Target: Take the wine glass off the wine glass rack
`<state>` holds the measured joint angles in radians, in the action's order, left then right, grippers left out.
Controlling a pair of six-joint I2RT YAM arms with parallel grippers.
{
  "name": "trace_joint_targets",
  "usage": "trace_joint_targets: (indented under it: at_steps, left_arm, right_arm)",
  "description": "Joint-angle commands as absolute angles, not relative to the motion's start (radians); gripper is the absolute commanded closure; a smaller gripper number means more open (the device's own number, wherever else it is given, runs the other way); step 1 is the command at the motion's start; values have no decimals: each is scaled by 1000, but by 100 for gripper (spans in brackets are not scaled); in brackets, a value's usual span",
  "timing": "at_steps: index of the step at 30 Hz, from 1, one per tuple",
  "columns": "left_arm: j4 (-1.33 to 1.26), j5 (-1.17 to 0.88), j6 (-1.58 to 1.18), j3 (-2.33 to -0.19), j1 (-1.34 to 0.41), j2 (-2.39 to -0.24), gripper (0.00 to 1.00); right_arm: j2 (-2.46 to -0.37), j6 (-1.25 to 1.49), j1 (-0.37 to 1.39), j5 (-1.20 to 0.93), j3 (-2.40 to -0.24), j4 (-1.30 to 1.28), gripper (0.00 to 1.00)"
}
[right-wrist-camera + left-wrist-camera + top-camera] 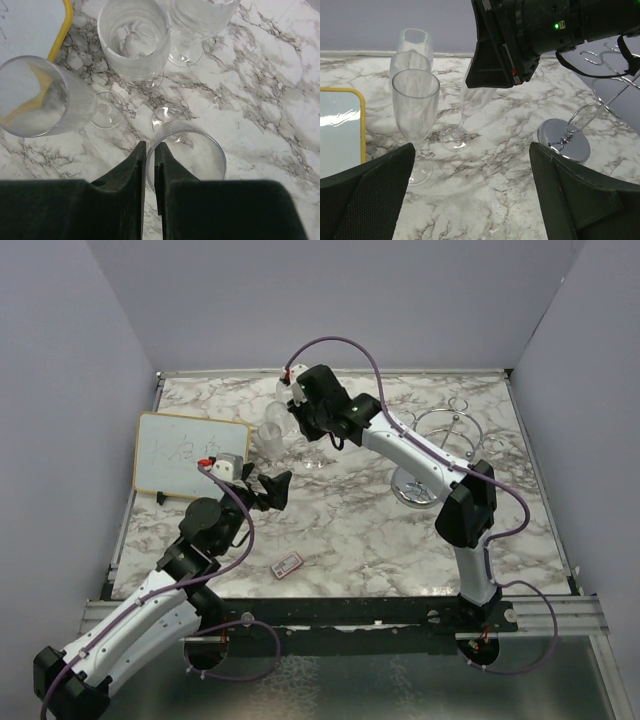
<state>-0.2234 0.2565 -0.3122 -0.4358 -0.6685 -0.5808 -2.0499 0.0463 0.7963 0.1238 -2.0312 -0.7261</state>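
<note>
The right pincer (150, 146) points down at a slant. Its two dark fingers stand a narrow slit apart astride the rim of a wine glass (200, 152) (whether they press the glass wall or stand slack cannot be told). The glass leans at a tilt below the pincer, with its foot on the marble table (270, 90). It is well apart from the chrome wine glass rack (452, 428), off to the pincer's right. Three more flutes (132, 40) stand just beyond the fingertips, and a yellow-framed whiteboard (30, 20) lies past them. The left pincer (472, 150) hangs spread wide and empty, nearer the bases. The step in hand looks like letting go. Part the fingers evenly, then rise straight up so that neither finger drags the rim or tips the glass into its neighbours.
</note>
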Motion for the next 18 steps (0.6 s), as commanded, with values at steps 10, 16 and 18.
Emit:
trace_joint_targets:
  at_steps: [10,16,18]
  left_arm:
    - [-193,298,-361,-435,-658,-594,1]
    - [-253,265,-410,-405,-614,-604,1]
    - [-267,246,-424,-402,-581,-609,1]
  right_arm:
    - [-2038,46,801,130,-2120,-801,40]
    - [-1896,39,798,148,-2009,-743,25]
    - [-1812,36,797,156,-1948,-712,21]
